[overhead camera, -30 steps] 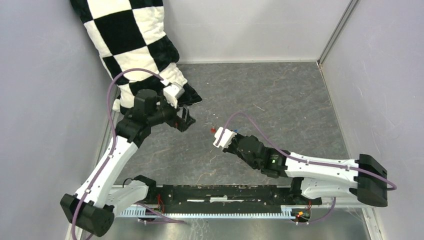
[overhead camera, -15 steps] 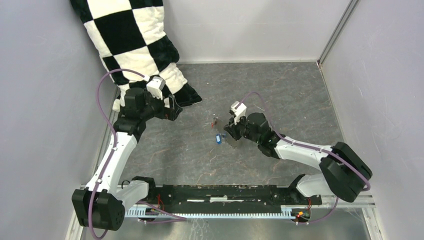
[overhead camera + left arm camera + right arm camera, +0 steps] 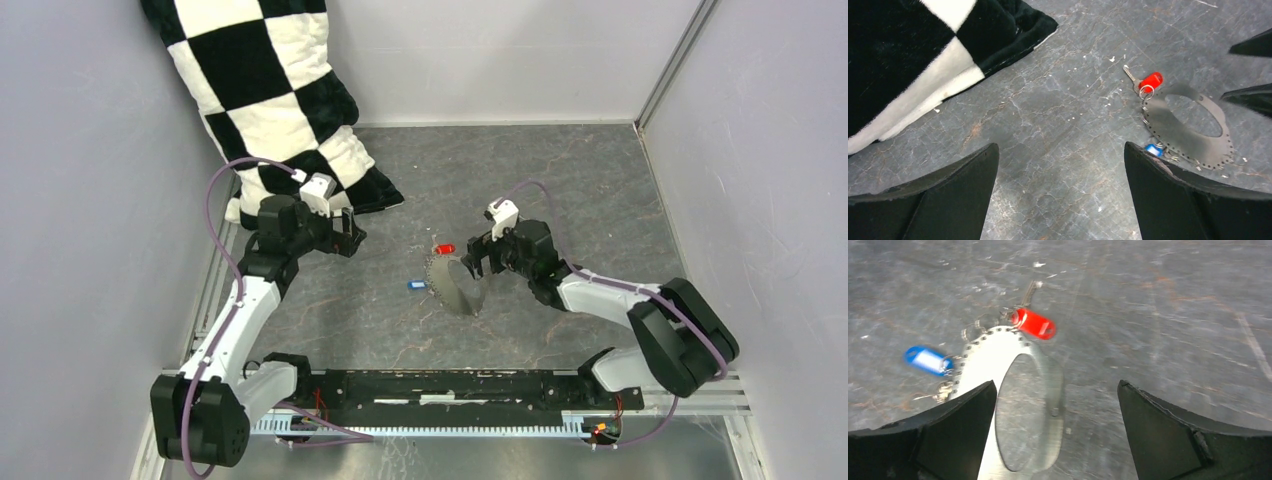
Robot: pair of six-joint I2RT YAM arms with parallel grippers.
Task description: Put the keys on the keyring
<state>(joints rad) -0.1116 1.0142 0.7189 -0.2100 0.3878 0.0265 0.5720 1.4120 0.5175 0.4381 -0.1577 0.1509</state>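
Observation:
The keyring (image 3: 436, 275) is a grey perforated band loop lying on the table's middle. The keys rest at its edge: the red-headed one (image 3: 444, 248) at the far end, the blue-headed one (image 3: 417, 286) on the left. My right gripper (image 3: 478, 257) hovers open just right of the loop, gripping nothing. In the right wrist view the keyring (image 3: 985, 357) runs under the left finger, with the red key (image 3: 1034, 323) and blue key (image 3: 928, 360) ahead. My left gripper (image 3: 350, 232) is open, well left. Its view shows the keyring (image 3: 1160, 117), red key (image 3: 1151, 80) and blue key (image 3: 1152, 149).
A black-and-white checkered pillow (image 3: 270, 90) leans in the back left corner, close behind the left gripper. Grey walls enclose the table on three sides. The right gripper's dark fingers (image 3: 1253, 97) poke in at the left wrist view's right edge.
My right gripper has opened and let go of the keyring with the keys, which now lie on the table. It pulled back to the right. The left gripper drew slightly left.

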